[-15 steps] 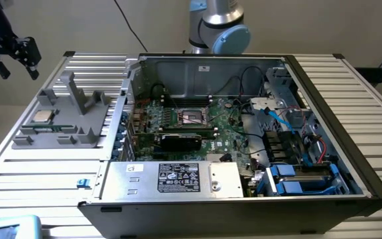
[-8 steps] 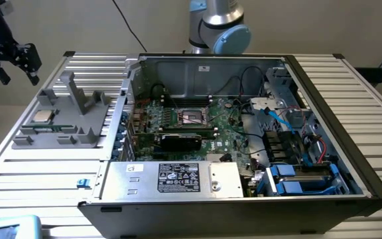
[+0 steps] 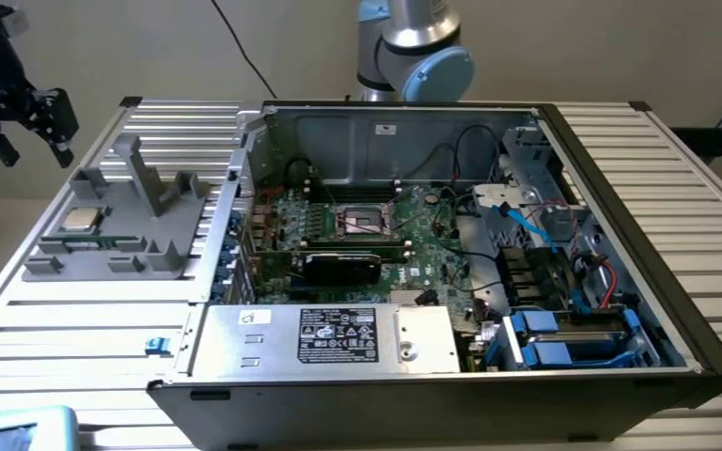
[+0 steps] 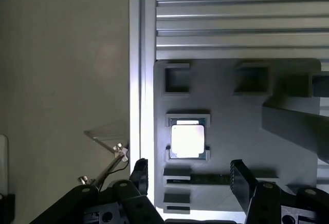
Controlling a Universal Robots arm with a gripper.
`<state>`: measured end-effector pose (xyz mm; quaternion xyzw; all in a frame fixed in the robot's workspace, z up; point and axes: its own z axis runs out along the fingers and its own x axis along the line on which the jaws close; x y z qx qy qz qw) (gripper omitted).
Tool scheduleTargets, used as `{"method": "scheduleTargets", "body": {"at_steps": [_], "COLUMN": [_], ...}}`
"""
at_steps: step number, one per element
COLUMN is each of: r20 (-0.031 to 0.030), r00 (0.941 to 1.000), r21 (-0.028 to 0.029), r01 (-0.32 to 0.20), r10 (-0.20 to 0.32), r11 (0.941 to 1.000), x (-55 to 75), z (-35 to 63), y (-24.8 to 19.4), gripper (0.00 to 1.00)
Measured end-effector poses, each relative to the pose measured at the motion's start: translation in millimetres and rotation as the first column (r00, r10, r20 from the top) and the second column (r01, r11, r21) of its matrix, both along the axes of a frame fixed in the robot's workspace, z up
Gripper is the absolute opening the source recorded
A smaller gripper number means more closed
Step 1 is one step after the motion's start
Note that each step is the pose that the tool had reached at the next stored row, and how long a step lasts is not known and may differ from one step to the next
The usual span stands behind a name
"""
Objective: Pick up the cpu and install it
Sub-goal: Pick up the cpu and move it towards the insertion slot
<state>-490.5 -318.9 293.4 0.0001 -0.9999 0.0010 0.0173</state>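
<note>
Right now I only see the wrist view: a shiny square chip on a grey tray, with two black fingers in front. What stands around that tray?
Observer: An open computer case stands at the exterior view's right of the grey tray that holds the cpu.
Operator: Is there a spot for a chip in there?
Observer: A square socket in the middle of the green board looks empty.
Operator: How close is the gripper to the chip?
Observer: The gripper hangs open in the air, well above the tray, touching nothing.
</note>
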Motion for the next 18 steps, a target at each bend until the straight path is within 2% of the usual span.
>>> {"method": "scheduleTargets", "body": {"at_steps": [3,6,8,15,18], "r20": [0.0007,0.0004,0.0009,0.0117,0.0136], "r00": [1.0,1.0,1.0,0.9999,0.9999], "r21": [0.0016,0.0135,0.0177,0.018,0.018], "r01": [0.0,0.0,0.0,0.0,0.0], "r10": [0.0,0.0,0.0,0.0,0.0], "r11": [1.0,0.9999,0.9998,0.9998,0.9998], "x": [-0.9,-1.5,-1.7,-5.1,-6.0], "z": [-5.2,-9.0,-12.6,-25.0,-30.5], "y": [-0.1,-0.3,-1.2,-3.9,-4.2], "gripper": [0.75,0.75,0.75,0.75,0.75]}}
